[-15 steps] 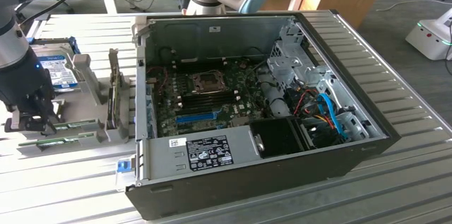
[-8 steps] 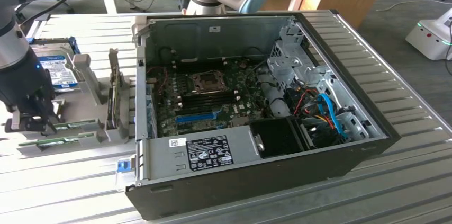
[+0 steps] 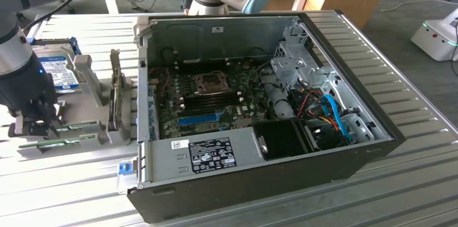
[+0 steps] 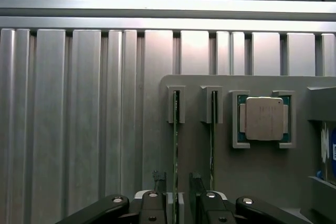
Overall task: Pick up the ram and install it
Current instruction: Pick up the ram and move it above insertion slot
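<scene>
I'm on the pick: my claw [image 4: 176,179] hangs released astride the ram [image 4: 176,135] standing edge-up in the grey holder [image 4: 252,171], so gripping calls, I judge, for squarely centred jaws.

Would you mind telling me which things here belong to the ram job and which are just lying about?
In the job: ram, gripper astride it, computer case, motherboard.
Lying about: processor chip, hard drive, expansion card, second memory stick.
</scene>
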`<state>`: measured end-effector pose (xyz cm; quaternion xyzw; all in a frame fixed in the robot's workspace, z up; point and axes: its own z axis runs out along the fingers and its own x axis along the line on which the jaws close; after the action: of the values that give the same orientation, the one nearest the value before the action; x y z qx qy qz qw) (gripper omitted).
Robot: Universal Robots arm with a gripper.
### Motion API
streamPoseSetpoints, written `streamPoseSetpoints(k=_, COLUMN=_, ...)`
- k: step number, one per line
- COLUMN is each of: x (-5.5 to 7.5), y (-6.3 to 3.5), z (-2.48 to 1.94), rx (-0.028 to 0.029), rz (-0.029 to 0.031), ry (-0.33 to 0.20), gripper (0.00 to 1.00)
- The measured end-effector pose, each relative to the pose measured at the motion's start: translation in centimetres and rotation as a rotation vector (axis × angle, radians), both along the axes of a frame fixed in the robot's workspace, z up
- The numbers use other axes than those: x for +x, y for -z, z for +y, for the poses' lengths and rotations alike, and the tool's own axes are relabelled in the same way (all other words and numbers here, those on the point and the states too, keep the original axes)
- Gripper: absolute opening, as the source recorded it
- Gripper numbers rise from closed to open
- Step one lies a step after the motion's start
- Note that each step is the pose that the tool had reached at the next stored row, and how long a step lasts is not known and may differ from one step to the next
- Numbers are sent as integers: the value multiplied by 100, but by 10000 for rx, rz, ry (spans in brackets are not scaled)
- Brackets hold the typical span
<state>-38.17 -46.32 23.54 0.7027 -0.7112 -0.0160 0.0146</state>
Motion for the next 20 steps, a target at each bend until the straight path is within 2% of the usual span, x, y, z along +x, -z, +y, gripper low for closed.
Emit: streamPoseSetpoints(k=20, x=0, y=195, z=0, rx=0, rz=-1, ry=-1, gripper=31)
